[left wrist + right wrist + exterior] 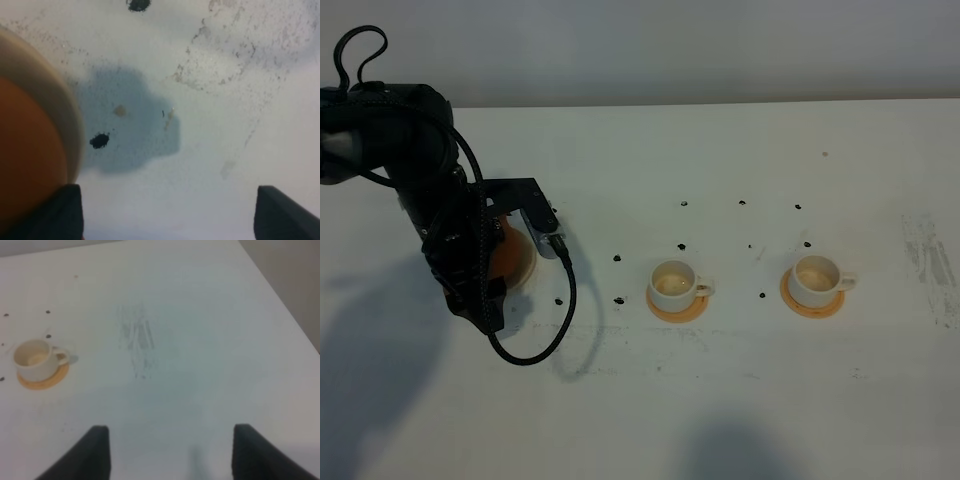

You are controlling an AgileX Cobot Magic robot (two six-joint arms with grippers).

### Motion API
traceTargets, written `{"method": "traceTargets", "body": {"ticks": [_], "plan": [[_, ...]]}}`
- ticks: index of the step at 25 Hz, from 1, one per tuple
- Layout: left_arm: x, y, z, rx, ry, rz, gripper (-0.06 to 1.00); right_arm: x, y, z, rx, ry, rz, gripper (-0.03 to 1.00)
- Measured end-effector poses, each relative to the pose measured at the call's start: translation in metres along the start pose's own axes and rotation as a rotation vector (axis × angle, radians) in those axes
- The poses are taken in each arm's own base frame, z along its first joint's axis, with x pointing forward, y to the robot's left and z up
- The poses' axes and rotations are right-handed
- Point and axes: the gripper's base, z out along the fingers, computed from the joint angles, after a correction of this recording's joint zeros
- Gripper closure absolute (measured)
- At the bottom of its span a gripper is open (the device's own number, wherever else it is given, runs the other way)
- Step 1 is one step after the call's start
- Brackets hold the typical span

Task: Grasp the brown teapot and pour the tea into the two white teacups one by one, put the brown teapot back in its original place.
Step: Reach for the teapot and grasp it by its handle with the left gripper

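- Brown teapot [502,252] sits at the left of the table [740,400], on the pale beige coaster [528,268]. Only a sliver of its reddish-orange body shows in the high view.
- Most of the pot is hidden by the left arm [430,190], which stands directly over it, with a black cable [565,300] looping down to the tabletop beside it.
- The left gripper [170,216] has its fingers spread wide, with bare table between them. The pot's round body lies beside and behind one finger [65,212], not between the two.
- Black specks [617,258] dot the table between the pot and the cups.
- Well to the pot's right, the nearer white teacup [675,281] stands upright on its orange coaster [677,308].
- The farther white teacup [817,276] stands further right on a second orange coaster [812,306]. The two cups are apart.
- Grey scuff marks [928,262] streak the table beyond the farther cup.
- The right gripper [172,455] hangs over bare table with its fingers apart and nothing between them.
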Motion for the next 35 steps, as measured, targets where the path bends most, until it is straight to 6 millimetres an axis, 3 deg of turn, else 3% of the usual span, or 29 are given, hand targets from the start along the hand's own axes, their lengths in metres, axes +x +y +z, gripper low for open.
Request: {"method": "traceTargets", "body": {"ticks": [21, 29, 35], "plan": [[-0.004, -0.002, 0.0, 0.027, -0.055, 0.028, 0.27, 0.0, 0.0, 0.0, 0.0, 0.0, 0.0, 0.46], [-0.008, -0.01, -0.001, 0.112, -0.099, 0.012, 0.3, 0.0, 0.0, 0.0, 0.0, 0.0, 0.0, 0.46], [-0.009, -0.017, -0.018, 0.05, -0.086, 0.03, 0.31, 0.0, 0.0, 0.0, 0.0, 0.0, 0.0, 0.46]]}}
